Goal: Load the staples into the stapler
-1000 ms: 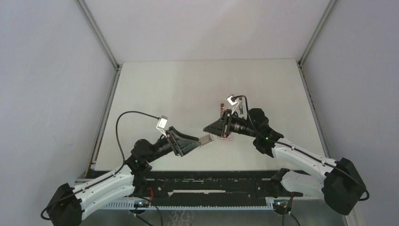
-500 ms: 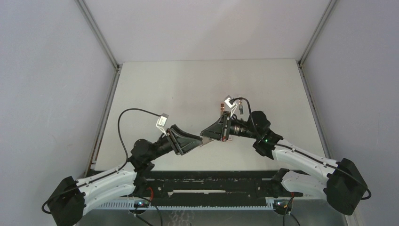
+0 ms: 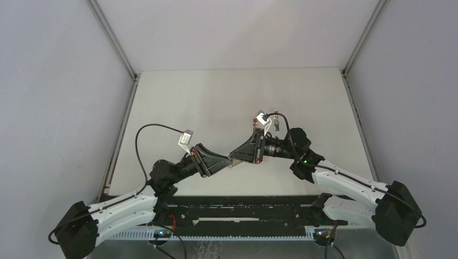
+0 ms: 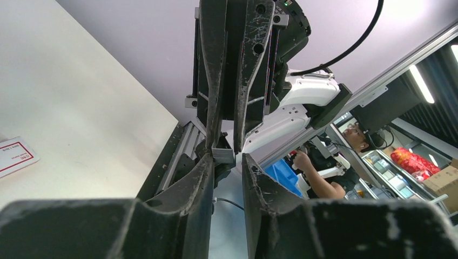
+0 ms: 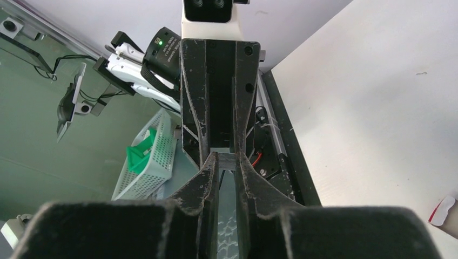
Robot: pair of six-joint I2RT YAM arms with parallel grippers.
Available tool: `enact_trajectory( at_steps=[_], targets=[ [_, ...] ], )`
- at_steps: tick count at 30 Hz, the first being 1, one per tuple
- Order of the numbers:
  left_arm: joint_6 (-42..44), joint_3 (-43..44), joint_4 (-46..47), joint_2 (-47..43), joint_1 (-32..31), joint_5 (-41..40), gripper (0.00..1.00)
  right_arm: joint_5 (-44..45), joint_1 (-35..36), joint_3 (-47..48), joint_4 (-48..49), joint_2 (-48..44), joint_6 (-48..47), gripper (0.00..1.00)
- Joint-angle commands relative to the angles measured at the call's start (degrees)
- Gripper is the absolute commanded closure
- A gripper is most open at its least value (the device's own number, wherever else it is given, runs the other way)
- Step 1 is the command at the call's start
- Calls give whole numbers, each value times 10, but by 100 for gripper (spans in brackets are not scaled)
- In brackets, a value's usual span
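The staples (image 5: 227, 160) are a short silvery-grey strip held in the air over the table's near part. My right gripper (image 5: 227, 159) is shut on it, both tips pressing its sides. My left gripper (image 4: 227, 157) faces the right one tip to tip, where the two meet (image 3: 233, 160). In the left wrist view the strip (image 4: 223, 156) lies between the left fingertips, against one finger, with a small gap to the other. The pink-red carton's white label (image 4: 13, 156) lies on the table. I cannot pick out the stapler.
A small reddish object (image 3: 253, 124) peeks out beside the right wrist camera, too small to identify. A white and red piece (image 5: 444, 210) lies on the table at the edge of the right wrist view. Grey walls enclose the white table (image 3: 216, 97).
The right gripper has come left and nearer with the strip until its tips meet the left gripper's. The left jaws have narrowed around the strip.
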Motion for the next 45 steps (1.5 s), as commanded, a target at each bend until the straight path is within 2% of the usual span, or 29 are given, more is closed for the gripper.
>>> enact_trajectory(
  at_steps=[1,7,17,19,23,28,31,34,37,41,45],
  targets=[
    [-7,32,32,-3,-2,-10,71,-14,7,-1,30,-11,2,89],
    [-8,32,32,-6,-2,-12,75,-21,10,-1,29,-9,1,89],
    [-6,31,32,-7,-2,-13,87,-18,13,-1,14,-11,-8,87],
    [-7,29,30,-5,-2,-11,87,-9,13,-2,6,-17,-16,79],
    [-6,20,12,-4,-2,-9,90,19,11,-10,3,-41,-32,55],
    [3,10,-33,-13,-2,-5,92,56,-7,-10,-39,-76,-59,44],
    [39,23,-137,-27,-3,-17,92,91,-37,-10,-94,-101,-72,44],
    [119,95,-362,-24,-16,-80,91,141,-64,-10,-172,-133,-102,44],
    [174,156,-516,14,-48,-145,91,225,-68,-11,-260,-171,-153,46],
    [183,199,-549,105,-87,-177,92,319,-68,-13,-361,-219,-187,47],
    [187,256,-585,213,-119,-201,93,362,-68,-25,-406,-261,-202,47]
  ],
)
